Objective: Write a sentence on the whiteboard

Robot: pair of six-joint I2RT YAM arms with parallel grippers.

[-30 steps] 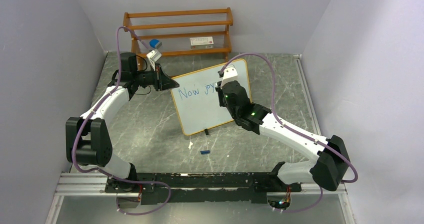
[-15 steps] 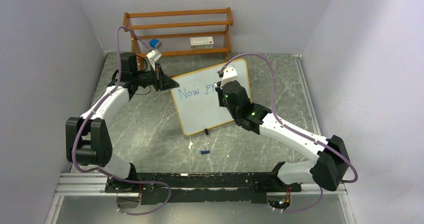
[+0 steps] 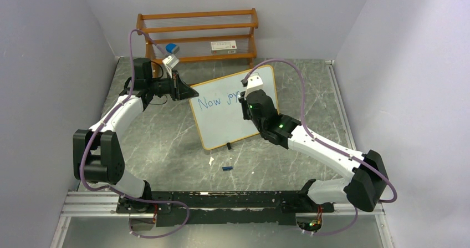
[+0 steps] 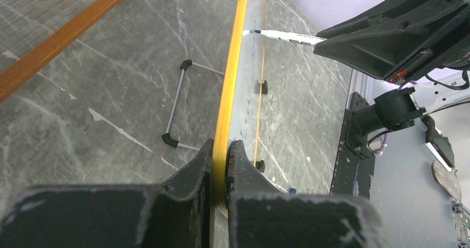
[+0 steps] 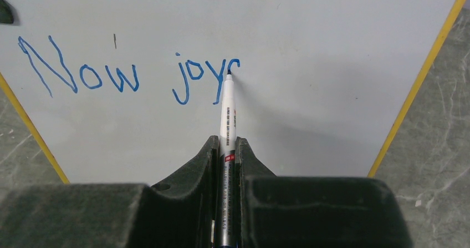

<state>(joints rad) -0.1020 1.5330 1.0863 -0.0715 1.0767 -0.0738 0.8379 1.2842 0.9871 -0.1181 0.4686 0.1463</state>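
Observation:
The whiteboard (image 3: 233, 115) stands tilted mid-table, with an orange frame (image 4: 230, 87). Blue lettering (image 5: 127, 73) on it reads "Now joy" plus a short curved stroke, in one row. It also shows in the top view (image 3: 217, 101). No "embrace" shows. My left gripper (image 4: 220, 153) is shut on the board's frame at its upper left corner (image 3: 188, 91). My right gripper (image 5: 226, 142) is shut on a white marker (image 5: 228, 106). The marker's tip touches the board just right of "joy". The marker also shows in the left wrist view (image 4: 282, 36).
A brown shelf rack (image 3: 198, 34) stands at the back, holding a blue item (image 3: 170, 47) and a white box (image 3: 224, 45). A small blue cap (image 3: 226, 168) lies on the table in front of the board. A wire stand (image 4: 180, 104) sits behind the board.

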